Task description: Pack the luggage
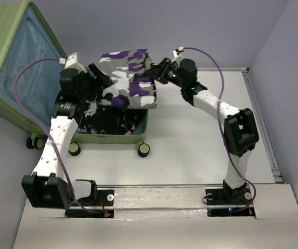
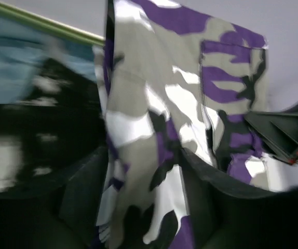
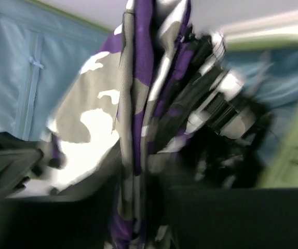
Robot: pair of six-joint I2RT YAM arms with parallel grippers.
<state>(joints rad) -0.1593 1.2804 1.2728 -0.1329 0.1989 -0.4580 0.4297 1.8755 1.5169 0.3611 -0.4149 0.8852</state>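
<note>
Your luggage (image 1: 22, 78) is lying open at the left of the table (image 1: 201, 140). Its blue-lined lid is leaning back, and its base (image 1: 133, 139) is sitting flat just behind the left arm, with a black-and-white garment (image 1: 107, 120) lying in it. A folded camouflage garment (image 1: 131, 78) is hanging over the far right part of that base. Your left gripper (image 1: 99, 79) is letting go of the garment's left edge, the fabric still between its fingers (image 2: 84, 197). Your right gripper (image 1: 157, 73) is releasing the opposite edge, its fingers (image 3: 81, 212) opening around the folded layers. Both grippers are hovering above the base, touching only the cloth.
</note>
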